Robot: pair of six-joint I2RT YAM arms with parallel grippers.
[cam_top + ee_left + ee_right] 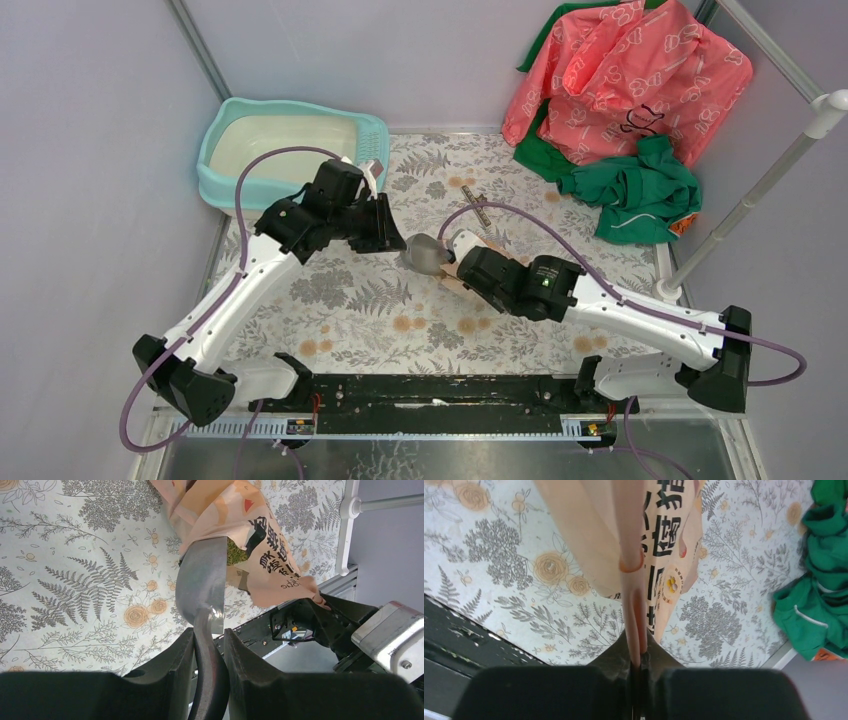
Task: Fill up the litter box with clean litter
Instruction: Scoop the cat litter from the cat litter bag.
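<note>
Showing inside the open bag (215, 520), clean litter (236, 554) borders the scoop (200, 587).

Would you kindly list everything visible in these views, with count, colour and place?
litter box: one, turquoise with cream pan, far left corner
bag: one, pink-orange, printed, mid-table
litter: green granules, inside the bag's mouth
scoop: one, grey, at the bag's mouth
red garment: one, far right corner
green garment: one, just in front of the red one
tablecloth: one, grey-and-orange floral, over the table
pole: one, white, right edge
left pincer: black, shut on the scoop's handle
right pincer: black, shut on a bag fold
</note>
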